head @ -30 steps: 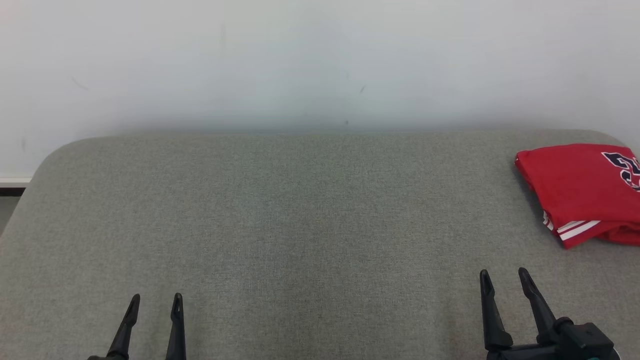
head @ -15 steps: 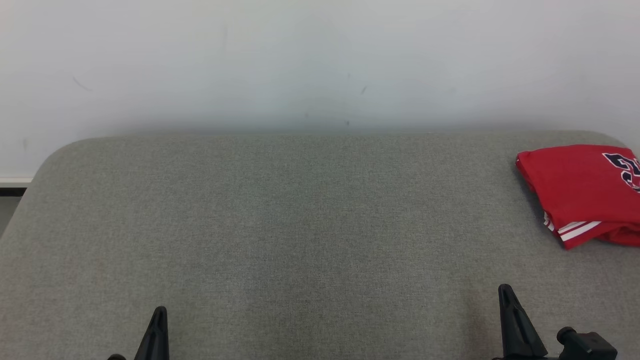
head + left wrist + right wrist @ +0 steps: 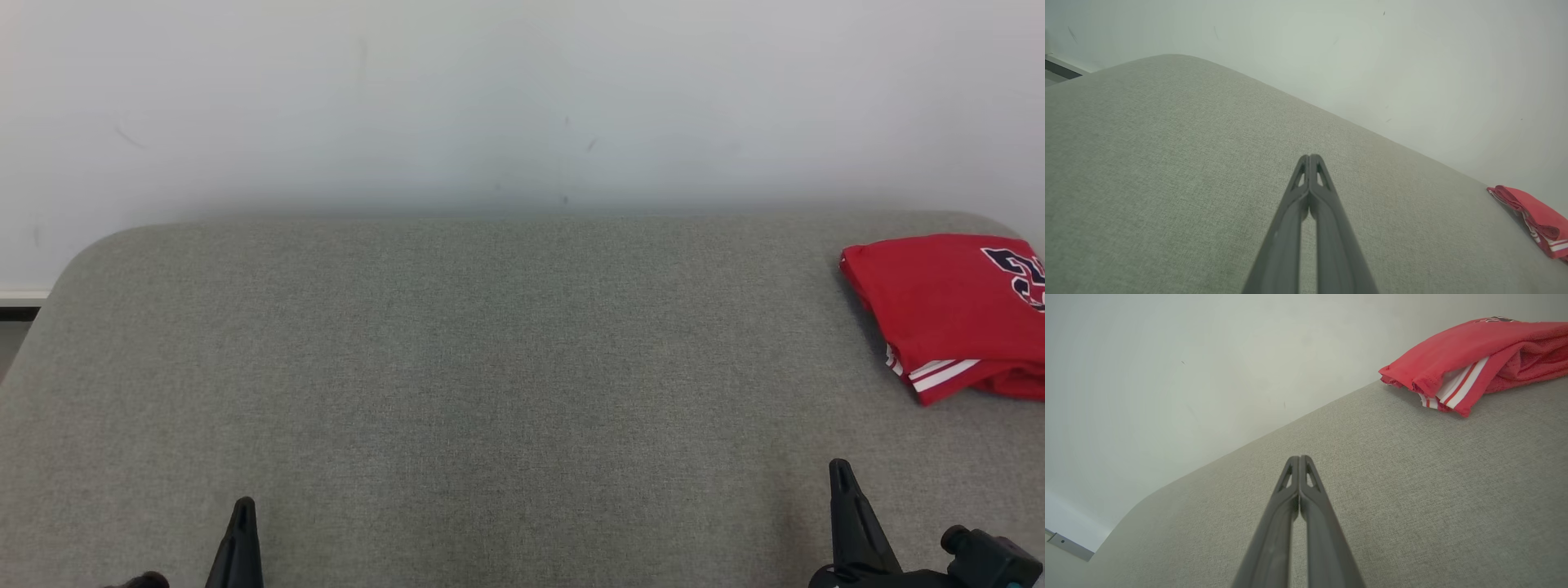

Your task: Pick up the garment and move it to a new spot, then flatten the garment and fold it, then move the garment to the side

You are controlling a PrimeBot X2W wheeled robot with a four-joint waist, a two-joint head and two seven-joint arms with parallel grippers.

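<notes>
Looks like a plain test room or lab. Just a bare white wall [image 3: 522, 98] with a few small marks, and right against it a big table [image 3: 490, 367] covered in grey cloth, with round corners. One folded red shirt [image 3: 947, 302] lying at the right end. Low on the left, a thin dark strip [image 3: 20, 304] along the foot of the wall.
</notes>
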